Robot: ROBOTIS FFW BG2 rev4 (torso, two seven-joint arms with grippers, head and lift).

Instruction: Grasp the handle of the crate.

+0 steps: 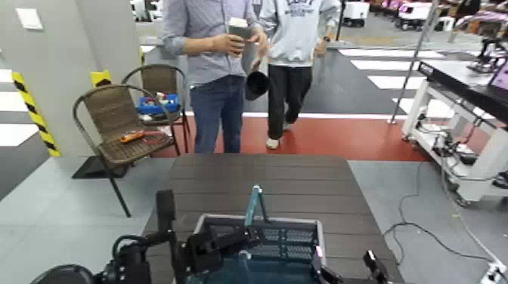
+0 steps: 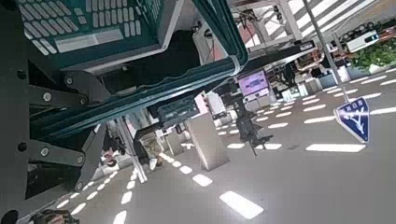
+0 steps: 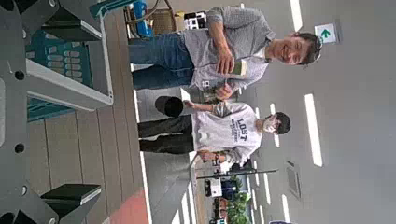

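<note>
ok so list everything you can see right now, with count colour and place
crate: 1, teal with grey rim, near edge of table
handle: 1, teal, raised above crate's far rim
table: 1, dark brown, in front of robot
chairs: 2, brown wicker, far left
blue box: 1, on rear chair
people: 2, standing beyond table
left claw: 1, black, on crate's handle
right claw: 1, black, open, right of crate

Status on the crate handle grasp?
Done: handle stands upright off the crate rim, left end effector closed on it. In hand: the hold on the handle. Left: nothing. Idle: right end effector, open, near right corner.
</note>
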